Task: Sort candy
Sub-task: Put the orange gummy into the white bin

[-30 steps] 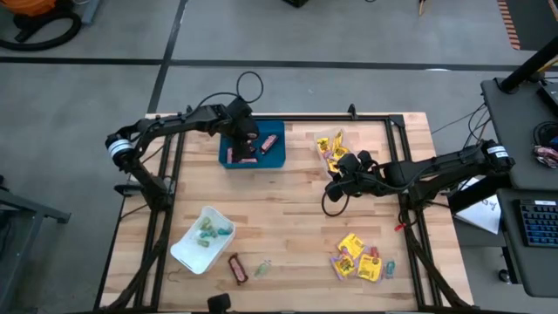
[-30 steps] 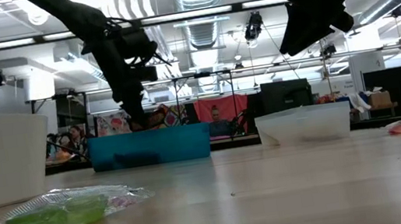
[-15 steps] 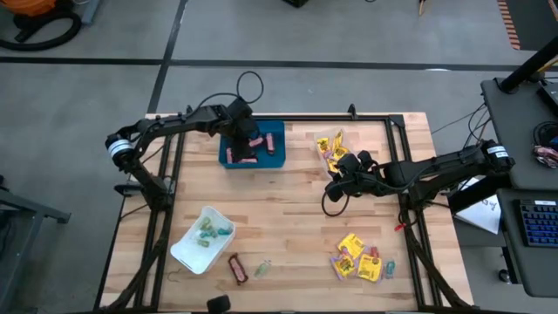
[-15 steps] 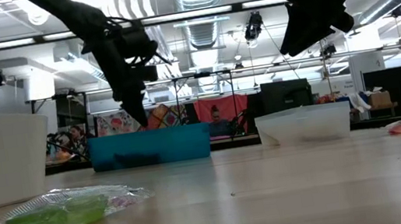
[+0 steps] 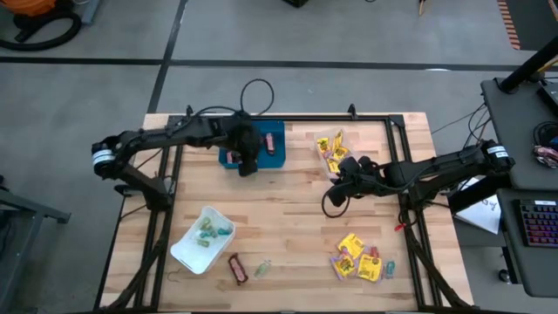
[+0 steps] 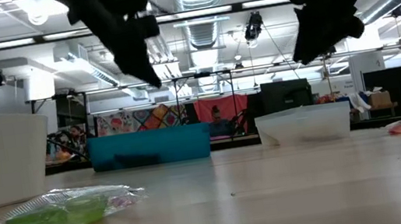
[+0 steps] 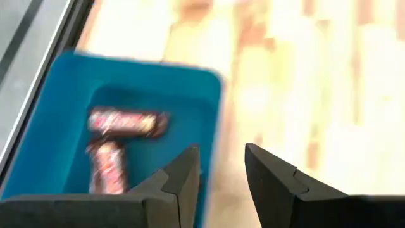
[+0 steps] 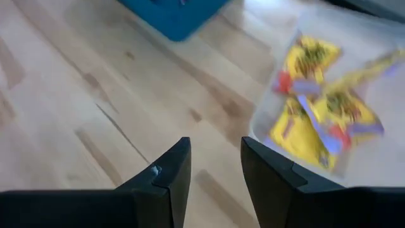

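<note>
The blue tray at the far side of the table is the landmark here. Inside it lie the brown-red mini bars; the left wrist view shows 2 of them, 1 lying across the other's end. The left gripper hangs above the near edge of this tray, its jaws a narrow gap apart and holding nothing.

To the right of the blue tray stands a clear tray with the yellow packets in it. The right gripper hangs just in front of that clear tray, also with a narrow empty gap between the jaws.

Well in front of the blue tray, toward the near left corner, the white tray holds the pastel sweets. Beside it on the wood lie 1 loose mini bar and 1 loose green sweet. Far to the near right there is a loose pile of packets.

All this candy looks very light, with slippery, crinkly wrappers. I think the loose bar is stiff enough to pinch across its short width at the middle. The flat packets probably bend, so taking 1 by a raised edge seems safer, and only 1 at a time.
</note>
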{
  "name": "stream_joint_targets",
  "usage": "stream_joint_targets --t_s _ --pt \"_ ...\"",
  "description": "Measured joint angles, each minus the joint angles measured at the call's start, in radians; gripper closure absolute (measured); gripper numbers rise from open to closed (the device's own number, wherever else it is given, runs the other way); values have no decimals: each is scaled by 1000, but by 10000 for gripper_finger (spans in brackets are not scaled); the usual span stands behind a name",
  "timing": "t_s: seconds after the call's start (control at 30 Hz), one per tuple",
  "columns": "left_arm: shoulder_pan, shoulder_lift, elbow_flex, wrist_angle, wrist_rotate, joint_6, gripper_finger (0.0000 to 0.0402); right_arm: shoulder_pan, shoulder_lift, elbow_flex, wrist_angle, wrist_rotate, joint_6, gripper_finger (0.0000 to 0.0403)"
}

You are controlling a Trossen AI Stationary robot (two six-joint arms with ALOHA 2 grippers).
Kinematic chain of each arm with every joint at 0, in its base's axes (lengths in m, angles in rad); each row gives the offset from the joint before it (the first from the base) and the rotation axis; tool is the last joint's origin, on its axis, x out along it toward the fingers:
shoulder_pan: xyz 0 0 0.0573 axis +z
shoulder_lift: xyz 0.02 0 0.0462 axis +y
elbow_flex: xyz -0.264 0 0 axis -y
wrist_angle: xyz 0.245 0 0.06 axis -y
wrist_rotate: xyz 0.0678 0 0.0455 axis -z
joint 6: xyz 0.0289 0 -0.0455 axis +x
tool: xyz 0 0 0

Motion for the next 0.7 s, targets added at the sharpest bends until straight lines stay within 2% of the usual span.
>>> stream_joint_targets --t_s 0.3,0.43,0.57,0.7 --pt "-239 -125 -2 73 -33 -77 295 -1 0 -1 -301 -138 212 271" --pt "-345 -171 -2 95 -120 -101 295 -3 0 -11 -384 -193 259 271" --pt "-437 -207 -3 100 -220 -113 295 -9 0 -27 -400 -269 257 271" --pt "-506 -220 -3 100 -273 -142 295 -27 0 -46 -404 -332 239 271"
